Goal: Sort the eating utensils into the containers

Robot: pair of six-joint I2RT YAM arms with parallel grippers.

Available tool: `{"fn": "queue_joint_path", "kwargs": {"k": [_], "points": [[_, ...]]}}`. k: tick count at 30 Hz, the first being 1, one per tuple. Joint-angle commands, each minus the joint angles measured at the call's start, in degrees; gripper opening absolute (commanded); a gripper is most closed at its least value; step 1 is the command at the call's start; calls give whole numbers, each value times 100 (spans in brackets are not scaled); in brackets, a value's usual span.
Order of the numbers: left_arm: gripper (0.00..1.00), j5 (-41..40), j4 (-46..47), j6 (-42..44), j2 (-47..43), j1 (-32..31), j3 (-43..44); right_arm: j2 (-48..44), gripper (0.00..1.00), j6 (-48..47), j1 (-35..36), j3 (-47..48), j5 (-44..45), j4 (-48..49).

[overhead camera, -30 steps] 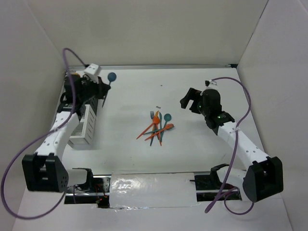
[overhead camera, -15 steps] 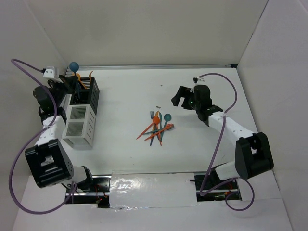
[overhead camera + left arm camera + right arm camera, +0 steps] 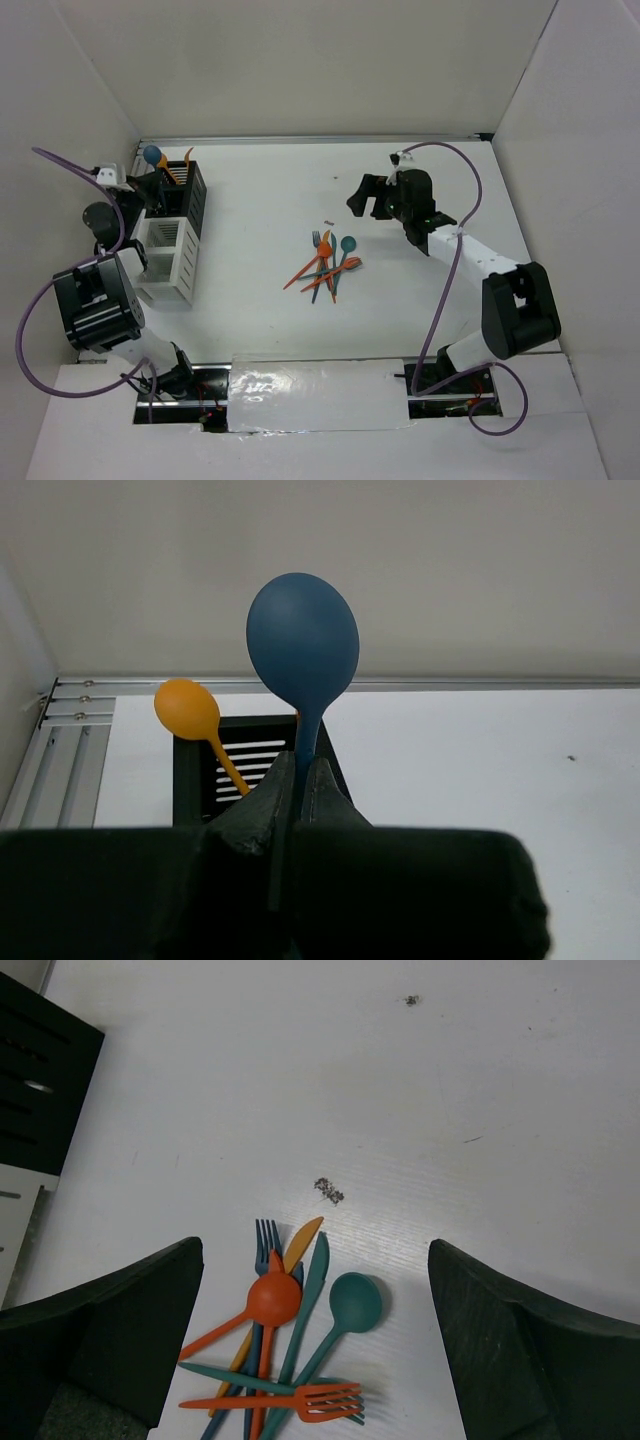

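My left gripper (image 3: 298,780) is shut on the handle of a dark blue spoon (image 3: 303,645), bowl upward, just left of the black slatted bin (image 3: 192,190). An orange spoon (image 3: 187,708) stands in that bin (image 3: 186,780). In the top view the left gripper (image 3: 148,178) is at the far left with the blue spoon (image 3: 151,155). White bins (image 3: 168,262) join the black one on its near side. My right gripper (image 3: 315,1260) is open above the utensil pile (image 3: 325,265): orange spoon (image 3: 272,1298), teal spoon (image 3: 355,1303), orange fork (image 3: 300,1400), blue fork (image 3: 266,1235), teal knife (image 3: 318,1265).
White walls close in the table on the left, back and right. A metal rail (image 3: 80,690) runs along the back edge. A small dark speck (image 3: 328,1191) lies beyond the pile. A taped strip (image 3: 315,390) lies at the near edge between the arm bases.
My left arm has swung left and back with the blue spoon to the black bin's far left corner. My right gripper has moved left and farther back, still open.
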Motion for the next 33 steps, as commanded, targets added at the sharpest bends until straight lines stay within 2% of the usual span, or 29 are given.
{"fn": "queue_joint_path", "kwargs": {"k": [1,5,6,9,12,13,15,16,17,19,20,21,22,23,24,27,28,29,30,32,33], "points": [[9,-109,1043,190,49,-2,-166,52,100,-199,68,253,-50,421],[21,-348,1315,260,57,85,-404,237,100,-251,50,402,-296,298],[32,-278,1219,304,40,94,-404,280,100,-252,59,455,-366,298],[42,-102,798,348,-179,85,-317,403,100,-225,103,525,-419,298],[60,-181,744,322,-522,86,-369,465,100,-234,155,657,-367,167],[69,-181,605,322,-792,94,-360,448,100,-225,191,657,-245,96],[79,-76,219,374,-1153,103,-168,422,100,-225,287,719,-148,-18],[90,142,-453,418,-1329,86,-36,387,100,-182,288,719,-86,-149],[93,345,-904,470,-1566,86,139,369,100,-155,288,719,45,-220],[94,688,-2245,759,-1744,-80,990,263,100,-23,375,719,221,-361],[92,820,-3819,944,-1788,-543,1568,263,100,12,384,719,283,-509],[90,865,-4140,1076,-1884,-852,1756,176,100,117,419,719,414,-598],[90,900,-4874,1399,-1963,-777,1976,167,100,152,419,719,503,-807],[90,718,-5159,1516,-2051,-1602,2030,140,100,222,428,719,573,-923],[90,446,-5397,1560,-2226,-1976,2048,97,100,275,454,719,713,-1028],[90,259,-6224,1693,-2438,-2882,2004,-209,100,503,472,396,960,-1372],[89,433,-6548,1823,-2439,-3268,1865,-464,100,617,507,167,1047,-1442],[89,435,-6647,1825,-2439,-3272,1864,-466,100,619,507,165,1048,-1442],[86,452,-6839,2268,-2334,-3907,1846,-753,100,749,525,-105,1153,-1442],[85,112,-7469,2867,-2071,-4587,1872,-1071,99,838,516,-352,1232,-1565],[85,-108,-7691,3088,-1626,-4538,1959,-1325,99,899,533,-562,1302,-1565]]}}
